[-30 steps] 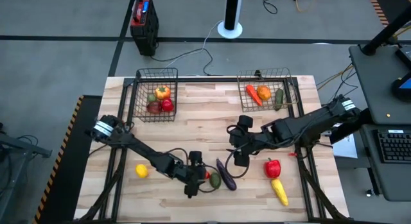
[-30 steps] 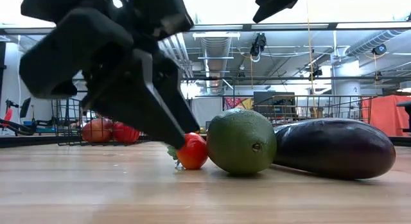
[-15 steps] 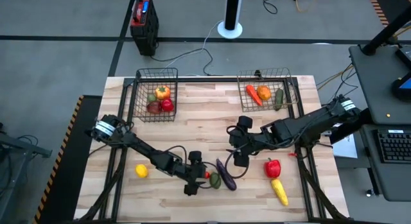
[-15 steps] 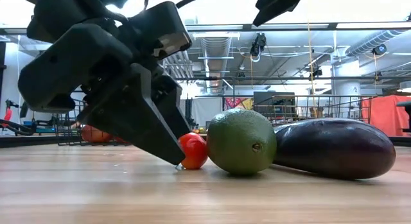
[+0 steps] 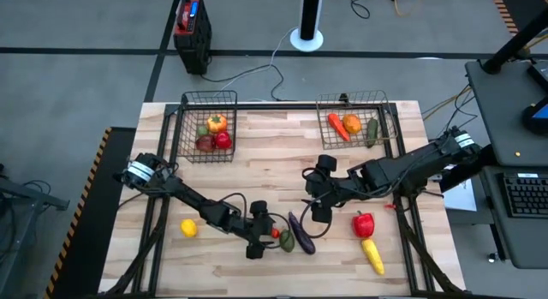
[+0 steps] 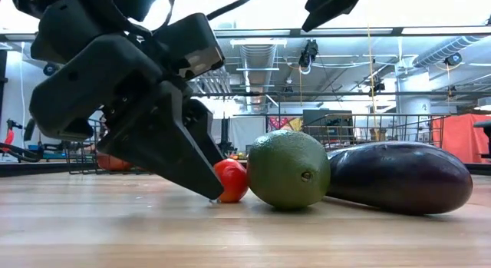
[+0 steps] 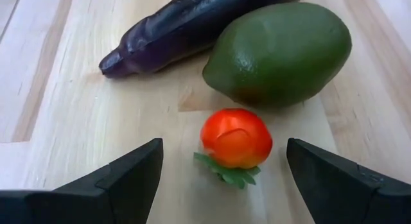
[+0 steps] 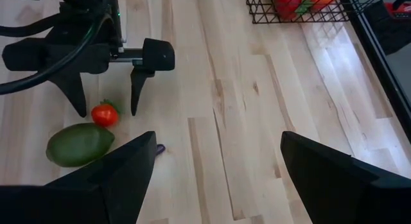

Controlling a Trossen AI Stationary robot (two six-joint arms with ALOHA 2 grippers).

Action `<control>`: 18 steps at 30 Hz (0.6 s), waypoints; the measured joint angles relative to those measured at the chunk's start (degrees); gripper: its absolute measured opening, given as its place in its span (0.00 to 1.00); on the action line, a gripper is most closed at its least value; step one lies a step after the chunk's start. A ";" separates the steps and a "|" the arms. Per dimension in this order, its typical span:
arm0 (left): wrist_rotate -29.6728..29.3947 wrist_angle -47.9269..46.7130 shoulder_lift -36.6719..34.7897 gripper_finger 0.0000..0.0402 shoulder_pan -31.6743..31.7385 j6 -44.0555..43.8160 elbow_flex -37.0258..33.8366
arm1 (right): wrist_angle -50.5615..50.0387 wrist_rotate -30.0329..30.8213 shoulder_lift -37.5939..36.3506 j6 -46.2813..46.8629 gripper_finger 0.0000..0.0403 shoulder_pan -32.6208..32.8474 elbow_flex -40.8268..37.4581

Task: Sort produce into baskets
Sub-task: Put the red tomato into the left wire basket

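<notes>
The left claw [image 7: 221, 179] is spread wide with a small red tomato [image 7: 235, 138] between its fingers on the tabletop [image 7: 77, 128]. It should centre on the tomato and pinch gently, avoiding the green fruit [image 7: 280, 52] just beyond, which touches the eggplant [image 7: 186, 28]. The right claw [image 5: 318, 199] hangs spread near mid-table; both baskets [image 5: 208, 128] sit farthest back.

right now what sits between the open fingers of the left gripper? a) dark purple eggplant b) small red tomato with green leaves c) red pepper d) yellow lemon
b: the left wrist view shows the small red tomato with green leaves lying on the wood between the spread fingers of the left gripper, not yet pinched.
</notes>
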 joint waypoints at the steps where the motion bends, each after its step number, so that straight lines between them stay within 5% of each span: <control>1: 0.00 0.07 0.00 0.77 0.00 -0.02 0.00 | 0.01 0.04 0.00 0.00 0.81 0.00 -0.02; 18: -0.11 0.33 0.00 0.74 0.00 0.01 -0.02 | 0.00 0.61 0.00 -0.02 0.81 -0.02 -0.07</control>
